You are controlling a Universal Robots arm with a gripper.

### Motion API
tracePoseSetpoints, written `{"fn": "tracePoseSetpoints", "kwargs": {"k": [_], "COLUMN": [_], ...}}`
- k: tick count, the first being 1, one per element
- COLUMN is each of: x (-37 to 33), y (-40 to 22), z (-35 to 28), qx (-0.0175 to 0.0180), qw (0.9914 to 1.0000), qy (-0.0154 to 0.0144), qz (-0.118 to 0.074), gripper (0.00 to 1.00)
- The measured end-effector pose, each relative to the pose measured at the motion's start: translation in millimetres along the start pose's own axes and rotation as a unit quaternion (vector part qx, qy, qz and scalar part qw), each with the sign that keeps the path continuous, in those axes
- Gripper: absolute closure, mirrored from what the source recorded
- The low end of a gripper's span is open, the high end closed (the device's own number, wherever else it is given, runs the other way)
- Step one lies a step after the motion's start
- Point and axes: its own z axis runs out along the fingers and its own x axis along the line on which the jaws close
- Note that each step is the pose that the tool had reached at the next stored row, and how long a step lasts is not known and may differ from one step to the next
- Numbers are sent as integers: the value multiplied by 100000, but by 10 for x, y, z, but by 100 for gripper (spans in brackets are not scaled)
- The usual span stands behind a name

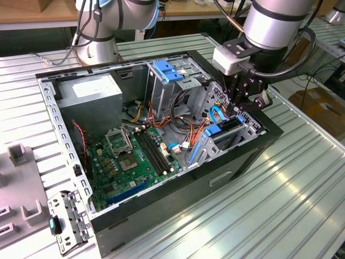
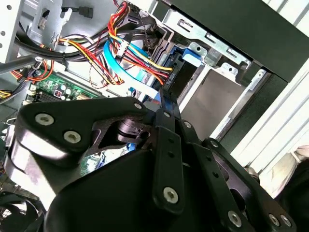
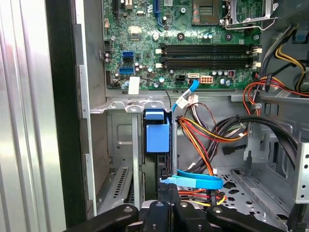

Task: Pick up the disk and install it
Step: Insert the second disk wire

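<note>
Case: open black tower computer case (image 1: 245, 162) lies on its side on the ribbed aluminium worktop (image 1: 280, 210).
Inside the case: green motherboard (image 1: 129, 159) on the floor; grey power-supply box with white sticker (image 1: 89, 91) in the far corner; bundles of red, yellow and orange wires (image 1: 180, 127); metal drive cage topped by a blue plastic latch (image 1: 168, 71).
Disk: black drive in its blue plastic carrier (image 3: 158, 137) stands on edge in the metal bay at the case's front end, blue carrier end showing, partly down in the slot.
Hand: black robot hand (image 1: 241, 110) sits directly over the disk's bay, among the flat blue data cables (image 3: 193, 181); its fingers do not grip the disk.
Worktop extras: loose metal bracket (image 1: 67, 221) beside the case.
</note>
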Motion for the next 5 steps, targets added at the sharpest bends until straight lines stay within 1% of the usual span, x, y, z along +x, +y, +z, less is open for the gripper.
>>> {"fn": "tracePoseSetpoints", "kwargs": {"k": [5], "x": [-1], "y": [0], "z": [0], "qx": [0], "qw": [100000], "qy": [3], "qz": [2], "gripper": [89]}}
